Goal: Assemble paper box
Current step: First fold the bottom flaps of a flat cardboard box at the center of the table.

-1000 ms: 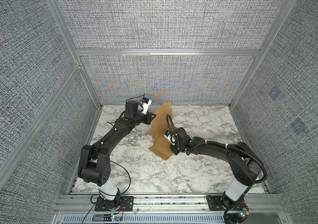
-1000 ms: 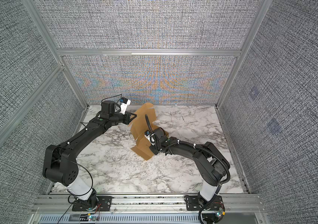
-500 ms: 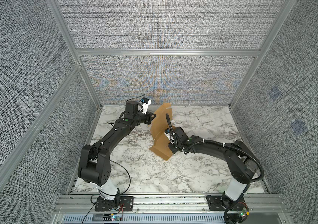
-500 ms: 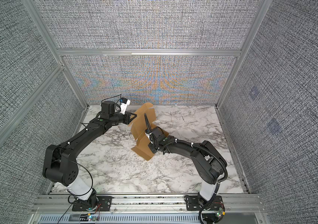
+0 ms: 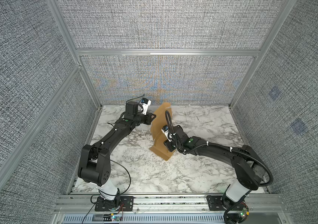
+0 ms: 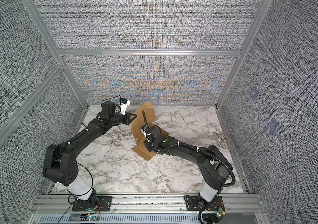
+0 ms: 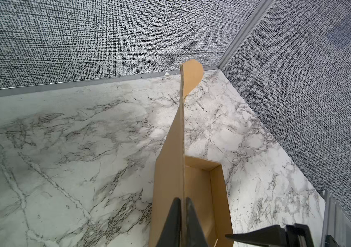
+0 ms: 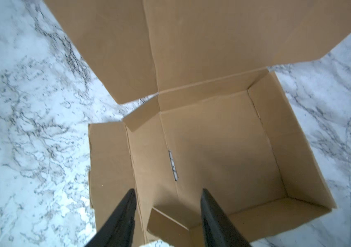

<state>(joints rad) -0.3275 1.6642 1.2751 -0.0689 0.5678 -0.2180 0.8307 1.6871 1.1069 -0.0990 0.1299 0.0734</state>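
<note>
Starting at the left: a grey woven wall (image 5: 28, 97), then the left arm (image 5: 115, 135) stretched from the front rail toward the back of the marble table (image 5: 202, 174). At its end the left gripper (image 5: 152, 117), pressed narrow onto the raised lid panel of the paper box (image 5: 160, 126). In the left wrist view, both fingers (image 7: 174, 216) flat against the thin cardboard edge, one on each side, no gap to see between pad and board. Lid panel standing up from the table, with a rounded tab (image 7: 192, 77) at its top end.

Just to the right of the lid, the shallow tray part of the box, resting on the marble around the middle of the table, a little toward the back; visible in both top views. In the right wrist view, tray open to the camera: three walls folded up, the side panel below the fingers leaning outward, its outer flap flat on the marble, a narrow slot (image 8: 173, 165) along the crease.

Further right, the right gripper (image 8: 167, 192) over that unfolded side, fingers (image 8: 127, 205) parted to a middle width, nothing pinched between them. Whether touching the cardboard, cannot tell. Behind it the right arm (image 5: 222, 153), bent back to its base at the front right.
</note>
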